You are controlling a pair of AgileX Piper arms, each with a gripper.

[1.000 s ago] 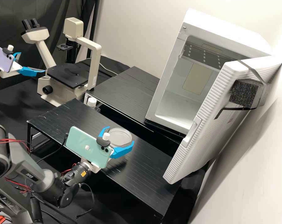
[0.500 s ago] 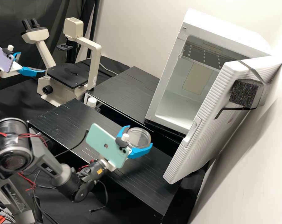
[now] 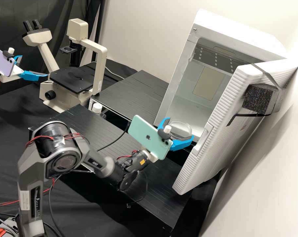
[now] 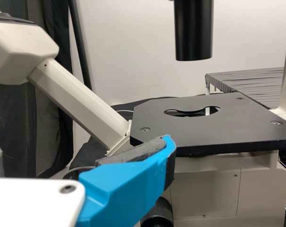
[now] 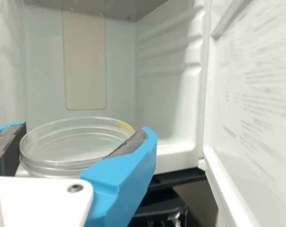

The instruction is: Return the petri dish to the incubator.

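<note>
Right fingers (image 3: 182,144), closed on the petri dish (image 3: 182,129), carry it from over the near platform (image 3: 68,123) to the open incubator (image 3: 236,36), seemingly leaving insertion and release; left fingers (image 3: 31,76), wide apart, empty, stay beside the microscope (image 3: 71,80).

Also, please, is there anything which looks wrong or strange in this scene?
Mostly fine: the petri dish looks level and whole in the right end effector. One oddity: a dark foam block is strapped to the incubator's open door, which looks improvised. The dish's rim also has a small yellow mark, its cause unclear.
</note>
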